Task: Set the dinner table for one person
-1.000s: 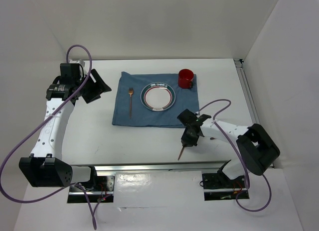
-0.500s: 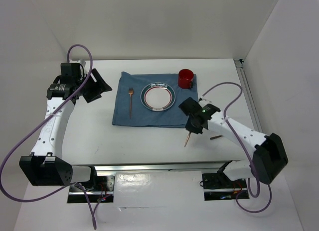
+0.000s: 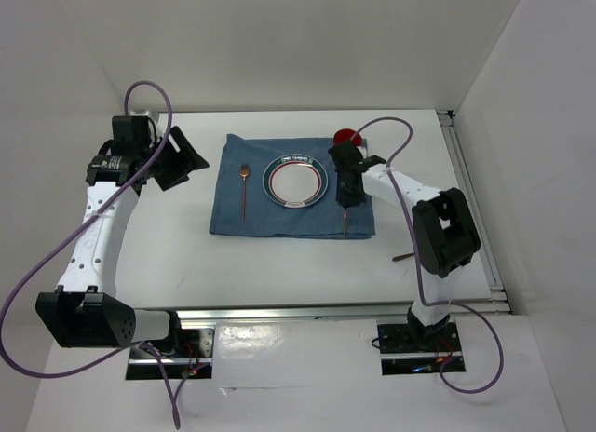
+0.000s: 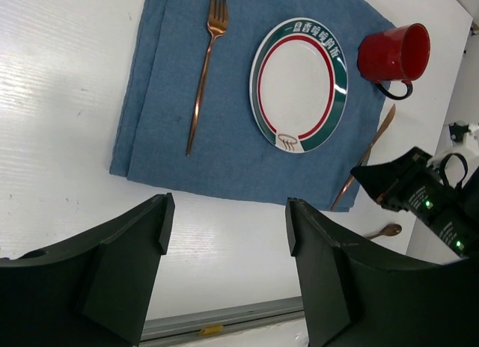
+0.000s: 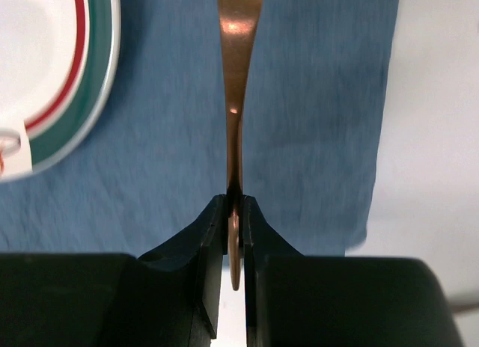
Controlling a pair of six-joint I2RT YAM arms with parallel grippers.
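Both reach forward: right gripper (image 5: 234, 209) pinches a copper knife (image 5: 239, 70), probably, over the placemat (image 5: 318, 100); left gripper (image 4: 228, 212) gapes.

Plain white walls (image 3: 279, 41) rise at back, left and right.

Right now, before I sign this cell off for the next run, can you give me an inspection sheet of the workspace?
Surface: white table, blue placemat at its centre.
Job's things: plate on the placemat; fork left of it; red mug at the mat's far right corner; knife held over the mat's right side; spoon on the table, off the mat.
Clutter: nothing seen.
Grippers: right gripper shut on the knife; left gripper open, empty, left of the mat.
Cables: one purple cable looping above each arm.
Surroundings: white walls; rail along the right edge.
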